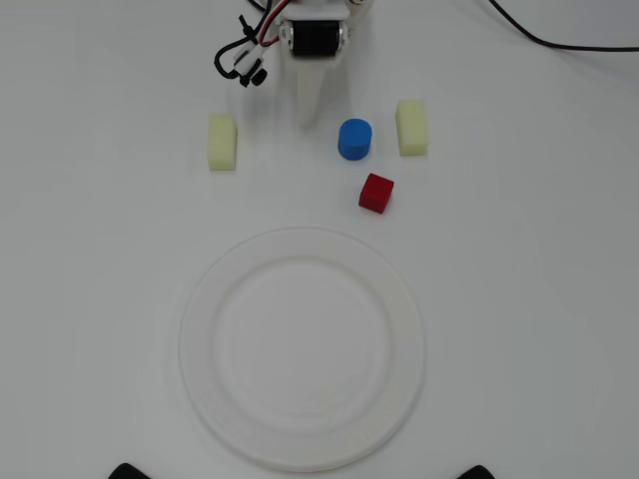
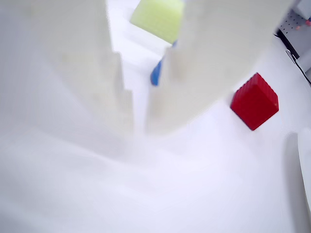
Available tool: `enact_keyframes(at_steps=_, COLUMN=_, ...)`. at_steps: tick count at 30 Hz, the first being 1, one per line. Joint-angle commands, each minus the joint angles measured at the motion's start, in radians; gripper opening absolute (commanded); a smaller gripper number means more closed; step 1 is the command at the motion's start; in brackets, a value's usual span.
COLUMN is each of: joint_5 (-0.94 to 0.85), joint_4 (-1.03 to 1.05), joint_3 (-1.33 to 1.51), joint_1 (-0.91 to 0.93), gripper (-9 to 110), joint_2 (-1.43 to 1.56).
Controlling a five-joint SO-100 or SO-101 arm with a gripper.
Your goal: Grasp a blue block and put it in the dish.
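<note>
White foam-like fingers of the gripper (image 1: 309,115) hang near the worktop's (image 1: 519,299) far edge in the overhead view, tips narrowly apart in the wrist view and grasping nothing. The blue block (image 1: 354,139) stands just right of them, untouched, with a pale yellow block (image 1: 411,127) close on its right and the red cube (image 1: 376,193) a little nearer the dish (image 1: 200,339). Another yellow block (image 1: 222,142) lies left of the gripper. The dish sits towards the near edge, well apart from the blocks.
</note>
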Motion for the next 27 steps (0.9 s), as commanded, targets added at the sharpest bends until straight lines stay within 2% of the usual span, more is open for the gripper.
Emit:
enact_keyframes(at_steps=1, joint_5=-0.034, joint_4=0.046, joint_3=0.092, joint_1=-0.015, gripper=0, joint_2=0.17)
enact_keyframes(at_steps=21, joint_5=-0.021, joint_4=0.041, joint_3=0.087, joint_1=-0.009, gripper=0, joint_2=0.17)
enact_keyframes(at_steps=27, joint_5=-0.031, joint_4=0.037, joint_3=-0.037, joint_1=0.029, gripper=0, joint_2=0.143)
